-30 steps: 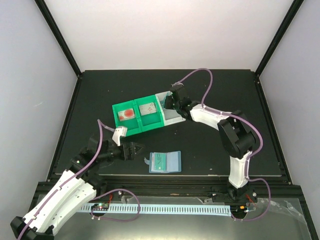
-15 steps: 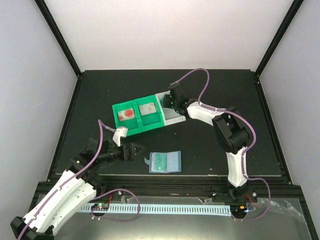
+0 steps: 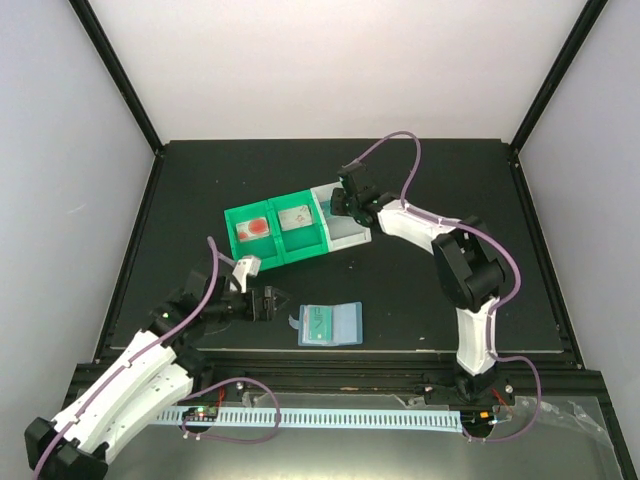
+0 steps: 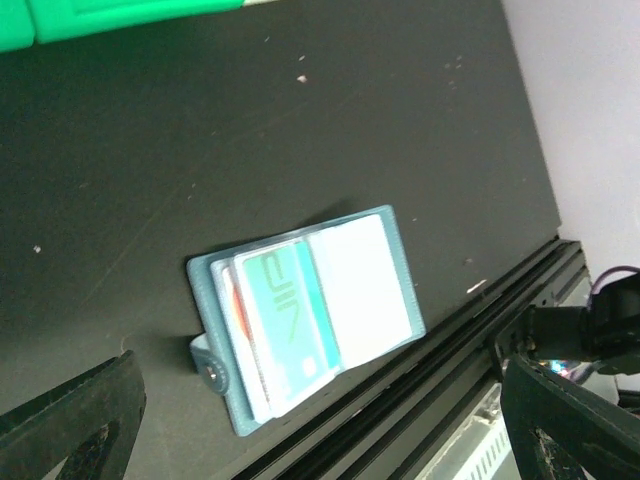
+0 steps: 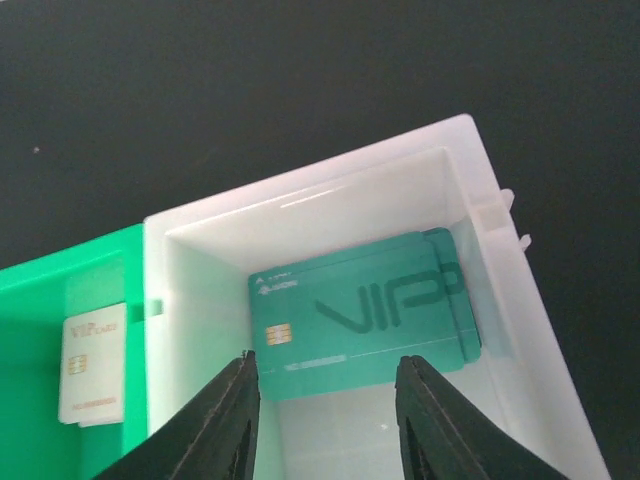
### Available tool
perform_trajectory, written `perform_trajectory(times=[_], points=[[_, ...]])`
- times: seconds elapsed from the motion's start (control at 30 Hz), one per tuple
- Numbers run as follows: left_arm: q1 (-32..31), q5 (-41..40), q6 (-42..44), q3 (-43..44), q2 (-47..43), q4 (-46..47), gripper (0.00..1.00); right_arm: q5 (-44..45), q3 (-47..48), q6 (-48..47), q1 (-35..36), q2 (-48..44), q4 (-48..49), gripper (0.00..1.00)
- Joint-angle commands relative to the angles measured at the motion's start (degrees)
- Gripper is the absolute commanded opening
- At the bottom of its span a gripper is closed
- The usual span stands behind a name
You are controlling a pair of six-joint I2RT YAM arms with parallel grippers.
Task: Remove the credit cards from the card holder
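The light-blue card holder (image 3: 343, 322) lies open near the table's front edge. In the left wrist view the holder (image 4: 362, 285) has a teal-green card (image 4: 290, 315) in its left pocket, over a whitish card with red marks (image 4: 238, 312); its tab (image 4: 210, 366) points left. My left gripper (image 3: 270, 303) is open and empty, just left of the holder, with its fingers (image 4: 75, 420) spread wide. My right gripper (image 3: 346, 204) is open and empty above a white bin (image 5: 475, 160) that holds two stacked teal cards (image 5: 360, 315).
A green two-compartment bin (image 3: 240, 250) stands left of the white bin (image 3: 352, 236), with a whitish card in each compartment; one shows in the right wrist view (image 5: 90, 365). The table's front rail (image 4: 470, 330) runs just beyond the holder.
My left gripper has edged right toward the holder and the arm has shifted. My right gripper has moved slightly back over the white bin.
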Motion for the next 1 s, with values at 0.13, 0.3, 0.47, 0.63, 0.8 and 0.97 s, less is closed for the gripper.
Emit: perform_trajectory(times=[0.13, 0.3, 0.47, 0.63, 0.8, 0.97], points=[[-0.1, -1.7, -2.1, -1.5, 2.4, 2.6, 0.97, -1.4, -0.3, -2.2, -0.4, -8.2, -4.1, 0.42], [-0.8, -0.8, -4.0, -4.9, 3.8, 6.8, 0.90, -5.1, -5.0, -0.7, -0.4, -13.7, -5.8, 0.42], [-1.9, 0.1, -7.0, -8.8, 5.1, 13.2, 0.85, -7.4, -11.7, 3.7, -0.3, -20.1, -9.1, 0.42], [-2.4, -1.9, -7.2, -10.4, 5.8, 15.5, 0.82, -13.4, -21.3, 6.1, 0.7, -27.5, -8.6, 0.42], [-2.9, -2.0, -8.4, -12.7, 7.9, 19.7, 0.80, -14.1, -30.4, 8.0, 3.8, -34.8, -7.9, 0.43], [-3.9, -1.8, -9.2, -13.8, 11.4, 23.1, 0.76, -15.5, -40.1, 11.7, 8.0, -39.6, -4.0, 0.49]])
